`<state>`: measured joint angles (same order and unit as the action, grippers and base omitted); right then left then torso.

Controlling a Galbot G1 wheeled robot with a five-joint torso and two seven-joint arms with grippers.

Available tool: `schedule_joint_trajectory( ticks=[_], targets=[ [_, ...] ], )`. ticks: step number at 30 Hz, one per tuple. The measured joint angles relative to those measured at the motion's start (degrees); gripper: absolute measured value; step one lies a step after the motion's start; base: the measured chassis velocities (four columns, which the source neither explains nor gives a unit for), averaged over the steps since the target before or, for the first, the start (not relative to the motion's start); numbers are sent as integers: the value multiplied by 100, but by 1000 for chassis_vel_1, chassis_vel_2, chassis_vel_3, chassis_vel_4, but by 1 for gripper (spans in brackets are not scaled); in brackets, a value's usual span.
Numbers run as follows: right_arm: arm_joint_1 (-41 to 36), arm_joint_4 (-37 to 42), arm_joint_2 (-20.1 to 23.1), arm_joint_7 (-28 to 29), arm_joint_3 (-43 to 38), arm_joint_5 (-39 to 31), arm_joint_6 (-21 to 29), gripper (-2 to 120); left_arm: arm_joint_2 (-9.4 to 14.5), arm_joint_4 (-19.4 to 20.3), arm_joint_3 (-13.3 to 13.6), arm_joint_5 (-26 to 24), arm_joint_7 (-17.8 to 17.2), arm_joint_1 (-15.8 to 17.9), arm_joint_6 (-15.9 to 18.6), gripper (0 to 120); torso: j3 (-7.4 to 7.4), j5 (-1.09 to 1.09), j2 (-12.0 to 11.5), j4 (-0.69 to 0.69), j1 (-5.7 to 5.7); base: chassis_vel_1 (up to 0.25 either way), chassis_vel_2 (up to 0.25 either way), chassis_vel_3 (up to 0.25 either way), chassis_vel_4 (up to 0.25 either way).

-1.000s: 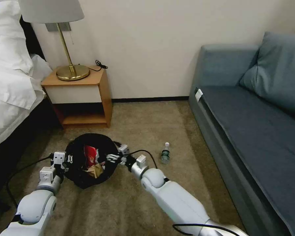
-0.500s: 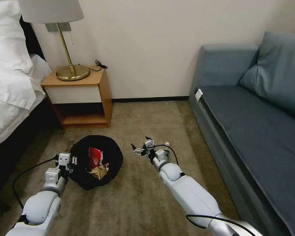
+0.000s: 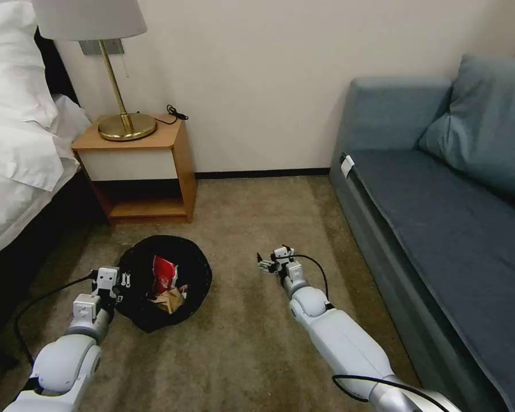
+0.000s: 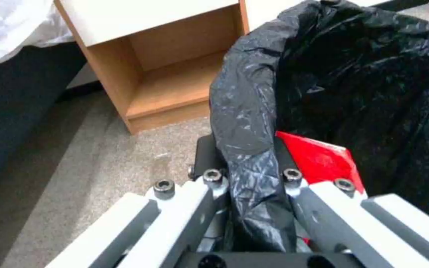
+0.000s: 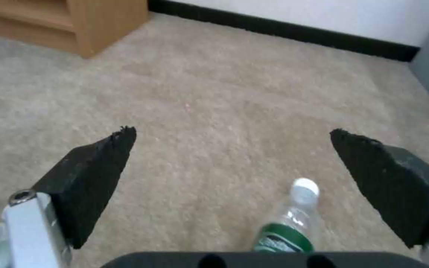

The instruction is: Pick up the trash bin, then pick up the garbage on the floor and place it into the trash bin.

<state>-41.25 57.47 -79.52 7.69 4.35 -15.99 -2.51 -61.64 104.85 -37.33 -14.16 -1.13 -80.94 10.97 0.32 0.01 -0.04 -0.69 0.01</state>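
1. Head view: the left gripper [image 3: 115, 281] is clamped on the near-left rim of the trash bin [image 3: 197, 269], which keeps the bin's mouth turned up and within reach of the other arm. Inside the black liner lie a red-and-white packet [image 3: 163, 273] and a crumpled brown paper bag [image 3: 170, 298]. The right gripper [image 3: 267, 264] reaches out low over the carpet [image 3: 240, 343], well apart from the bin, between it and the sofa [image 3: 440, 229]. The arm covers whatever lies under it here. Whether the bin rests on the carpet or hangs just above it is hard to judge from this angle.

2. Left wrist view: the two fingers [image 4: 209, 178] pinch a fold of the black bag [image 4: 254, 123] over the rim, one outside and one inside, so the grip holds liner and wall together. The white bin wall itself is hidden by plastic. A corner of the red packet shows just inside; the nightstand [image 4: 175, 74] stands beyond.

3. Right wrist view: the jaws stand wide apart and hold nothing, with dark pads [image 5: 95, 175] on either side of the small clear bottle [image 5: 294, 219], the one piece of garbage left on the floor. The bottle lies below and between them, probably not yet touched; its lower body is cut off by the gripper's base.
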Motion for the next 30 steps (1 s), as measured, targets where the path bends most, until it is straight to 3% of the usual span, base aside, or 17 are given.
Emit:
schedule_joint_trajectory(
  ticks=[10,17,30],
  targets=[
    [19,-283,-21,-87,-264,3,77,100,3,74,36,1,3,-30,0,5,0,0,0,-1,0,0,0,0,0],
    [45,-332,2,-533,-347,-282,2,100,-3,129,12,11,13,-95,0,5,0,0,0,0,0,0,0,0,0],
    [20,-306,-1,-561,-304,-309,-53,100,-33,90,20,37,25,-75,-12,5,-1,-1,0,0,0,-23,29,25,-25]
  ],
)
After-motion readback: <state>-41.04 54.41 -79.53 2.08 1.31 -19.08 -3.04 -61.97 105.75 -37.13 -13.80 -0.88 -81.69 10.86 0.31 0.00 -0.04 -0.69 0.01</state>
